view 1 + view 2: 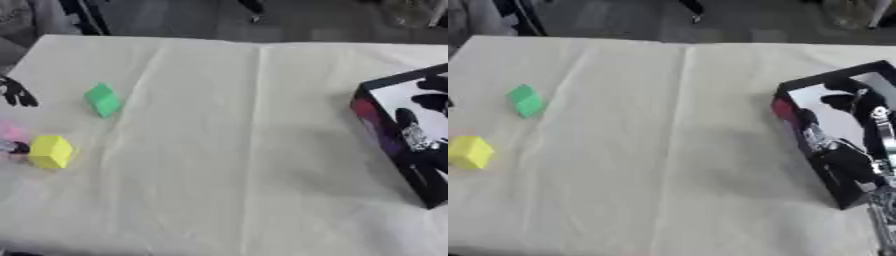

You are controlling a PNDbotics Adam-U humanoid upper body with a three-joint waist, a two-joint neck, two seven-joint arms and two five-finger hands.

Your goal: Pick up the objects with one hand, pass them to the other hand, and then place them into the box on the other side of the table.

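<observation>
A green block (102, 100) and a yellow block (50, 151) are seen lying apart on the cloth (245, 150) at left, the left hand (17, 92) at the left edge and the right hand (846, 160) over the black box (798, 87), finger state indeterminable for both.

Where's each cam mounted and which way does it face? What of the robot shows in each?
Left eye view: head camera, looking down on the cloth-covered table; the left hand shows at the left edge, the right hand over the box at the right edge.
Right eye view: same head, set slightly to the right, looking down; the right hand and arm over the box show more fully, the left hand barely at all.
Shared: green block, yellow block, box, table.
</observation>
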